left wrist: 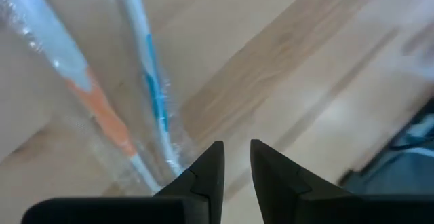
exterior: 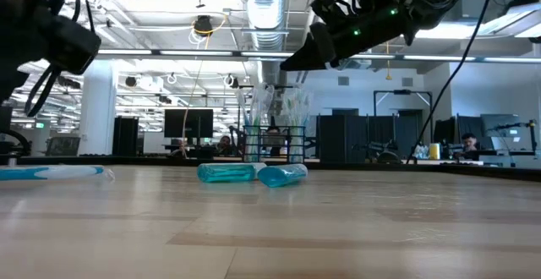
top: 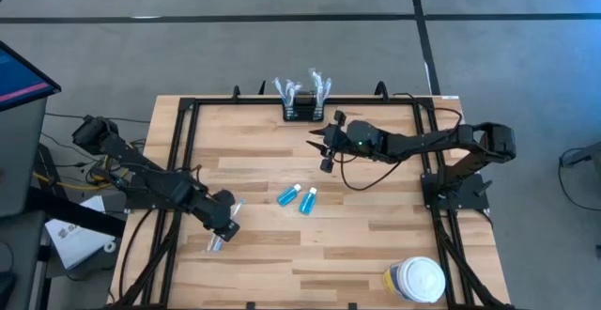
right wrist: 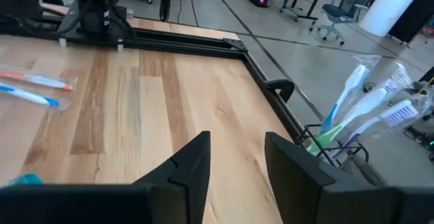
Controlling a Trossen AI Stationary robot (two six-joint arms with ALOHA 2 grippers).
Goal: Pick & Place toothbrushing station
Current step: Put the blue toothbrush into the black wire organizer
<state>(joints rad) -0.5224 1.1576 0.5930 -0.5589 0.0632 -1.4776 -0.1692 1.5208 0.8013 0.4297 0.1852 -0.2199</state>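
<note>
- The toothbrushing station [top: 303,111] stands at the far edge of the surface [top: 376,235], about midway along it, against the black frame rail, with wrapped toothbrushes [top: 300,88] already standing up out of it.
- My right hand [top: 322,149] hangs in the air just in front of the station and a little to its right, fingers apart with nothing between them; in the right wrist view the station [right wrist: 336,153] shows off to one side of my open fingers, not between them.
- My left hand [top: 218,239] is low over the near left part of the surface, well apart from the station. Its fingers stand a narrow gap apart and grip nothing; two wrapped toothbrushes [left wrist: 129,95] lie on the wood just ahead of the fingertips.
- Two small blue bottles [top: 299,197] lie near mid-surface, between my two hands.
- The relation that counts, as I judge it: the station's long side runs along the far rail, and my right hand is by far the nearer, so any reach to the station is a short one away from me and slightly leftward.
- A white-lidded jar [top: 415,280] sits at the near right, apart from all this.
</note>
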